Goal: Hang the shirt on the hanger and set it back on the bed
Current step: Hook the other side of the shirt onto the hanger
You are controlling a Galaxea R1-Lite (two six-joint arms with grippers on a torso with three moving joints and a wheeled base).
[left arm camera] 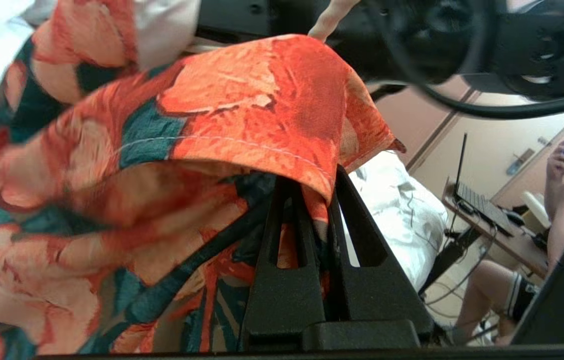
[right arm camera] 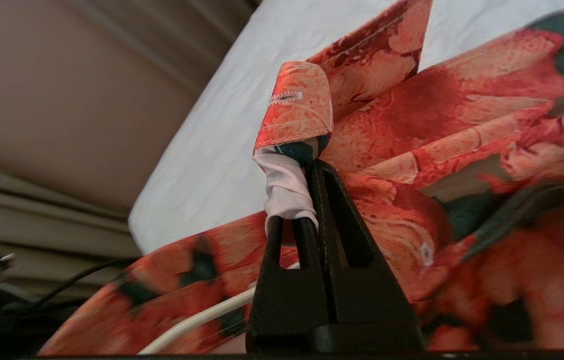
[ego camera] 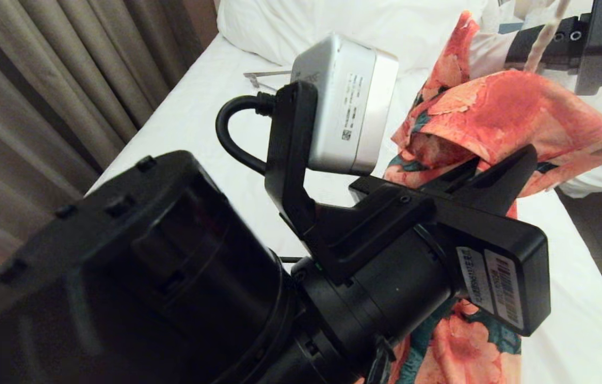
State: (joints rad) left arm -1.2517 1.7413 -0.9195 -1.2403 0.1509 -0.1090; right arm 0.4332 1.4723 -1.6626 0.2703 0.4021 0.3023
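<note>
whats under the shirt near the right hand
In the right wrist view a cream-white cable runs out from beneath the shirt, beside the right hand, shut on a fabric fold. The hanger is on the bed, partly hidden by the left arm's camera. The bed lies below.

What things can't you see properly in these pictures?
- Hanger: head view shows only a piece; the left arm's camera covers the rest.
- Bed: head view, the left arm blocks much of it.
- Right hand: head view's edge cuts it off.
- Left hand: its fingertips sit under cloth.
</note>
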